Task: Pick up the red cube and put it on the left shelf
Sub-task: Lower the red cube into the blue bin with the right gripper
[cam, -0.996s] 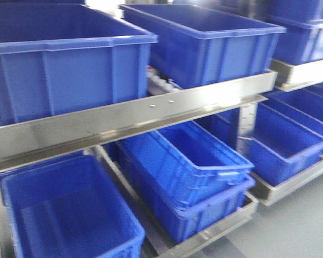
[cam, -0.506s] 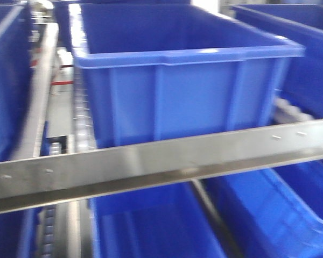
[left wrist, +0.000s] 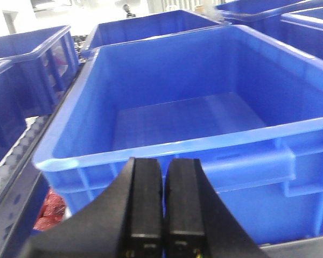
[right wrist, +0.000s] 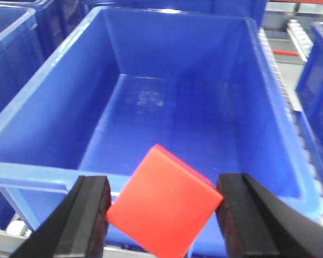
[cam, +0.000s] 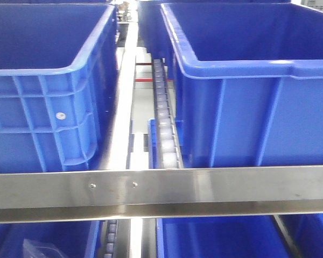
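Note:
The red cube point(right wrist: 164, 203) hangs tilted on one corner between the black fingers of my right gripper point(right wrist: 164, 185), which is shut on it. It is just in front of the near rim of an empty blue bin point(right wrist: 43, 174), above the steel edge below. My left gripper point(left wrist: 164, 161) is shut with nothing in it and points at the front wall of another empty blue bin point(left wrist: 177, 115). The front view shows the shelf's steel front rail point(cam: 204, 185), with neither gripper nor the cube in sight.
Two large blue bins point(cam: 43, 107) point(cam: 247, 107) stand side by side on the upper shelf, with a roller track point(cam: 164, 118) between them. More blue bins sit below the rail. A reddish item point(left wrist: 51, 209) lies low beside the left wrist's bin.
The front view has swung along the rack and closer. It went from an angled look at two shelf levels to a straight-on look at the upper shelf's two bins.

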